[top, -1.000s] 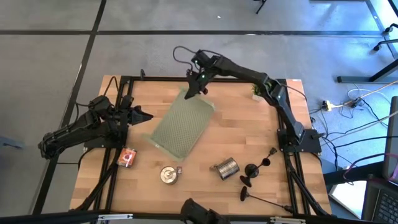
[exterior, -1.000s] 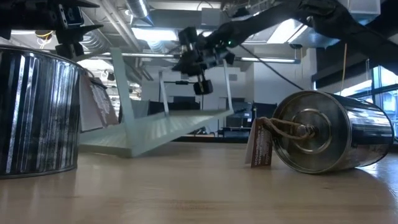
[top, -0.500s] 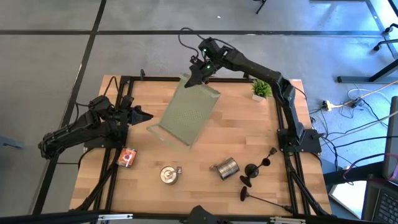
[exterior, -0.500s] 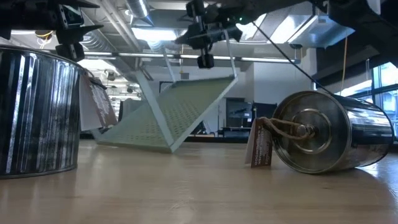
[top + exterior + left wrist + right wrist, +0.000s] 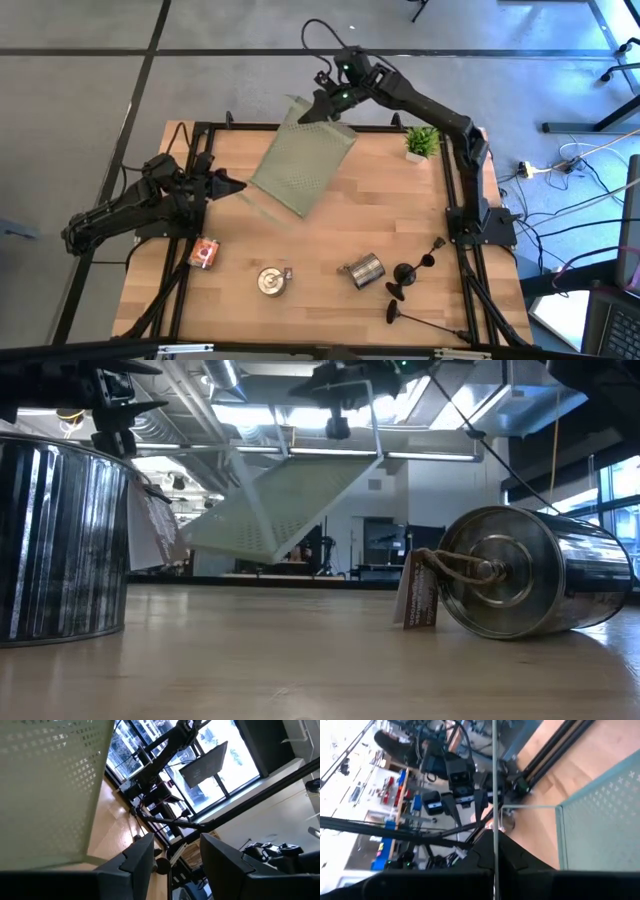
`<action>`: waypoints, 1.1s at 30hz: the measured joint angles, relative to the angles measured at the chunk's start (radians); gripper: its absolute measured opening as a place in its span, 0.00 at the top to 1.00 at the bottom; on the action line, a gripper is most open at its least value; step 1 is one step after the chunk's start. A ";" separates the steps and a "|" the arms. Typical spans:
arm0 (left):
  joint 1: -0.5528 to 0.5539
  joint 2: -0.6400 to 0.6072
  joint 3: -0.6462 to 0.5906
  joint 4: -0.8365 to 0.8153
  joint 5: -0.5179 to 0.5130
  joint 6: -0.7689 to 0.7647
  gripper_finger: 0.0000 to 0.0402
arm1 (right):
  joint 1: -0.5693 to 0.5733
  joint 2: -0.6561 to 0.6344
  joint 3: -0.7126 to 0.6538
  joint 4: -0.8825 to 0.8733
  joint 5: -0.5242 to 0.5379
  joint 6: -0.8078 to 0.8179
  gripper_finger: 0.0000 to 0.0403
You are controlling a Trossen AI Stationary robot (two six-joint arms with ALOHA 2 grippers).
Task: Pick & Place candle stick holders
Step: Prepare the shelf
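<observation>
Tray (image 5: 303,168) is now hoisted fully clear of the table, tilted, pinched at its wire handle by the right gripper (image 5: 322,103) in the high view; holders aren't touched yet. Candle stick holders (image 5: 412,272) lie toppled well away from that gripper: black, thin stems, flared bases. Low view: tray hangs below the gripper. Left gripper (image 5: 172,857) is held spread, idle.

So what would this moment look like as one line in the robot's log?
right gripper: shut on perforated tray, lifted tilted off table | left gripper: open, waiting at left edge | candle stick holders: untouched
</observation>
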 joint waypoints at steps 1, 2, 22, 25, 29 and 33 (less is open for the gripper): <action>0.000 0.000 -0.001 0.039 -0.009 -0.001 0.61 | 0.001 -0.010 0.000 0.000 0.015 -0.003 1.00; 0.000 -0.002 -0.001 0.095 -0.017 -0.008 0.61 | 0.002 -0.021 0.000 -0.001 0.028 -0.011 1.00; 0.002 0.010 0.000 0.233 -0.251 -0.071 0.61 | 0.225 -0.238 0.000 -0.141 0.061 -0.053 1.00; 0.002 0.076 0.000 0.237 -0.168 -0.073 0.61 | 0.284 -0.258 0.000 -0.148 0.086 -0.032 1.00; 0.001 0.182 0.000 0.308 0.005 -0.046 0.60 | 0.340 -0.278 0.000 -0.153 0.115 -0.011 1.00; 0.002 0.285 0.000 0.381 0.079 -0.024 0.59 | 0.371 -0.288 0.000 -0.169 0.172 0.010 1.00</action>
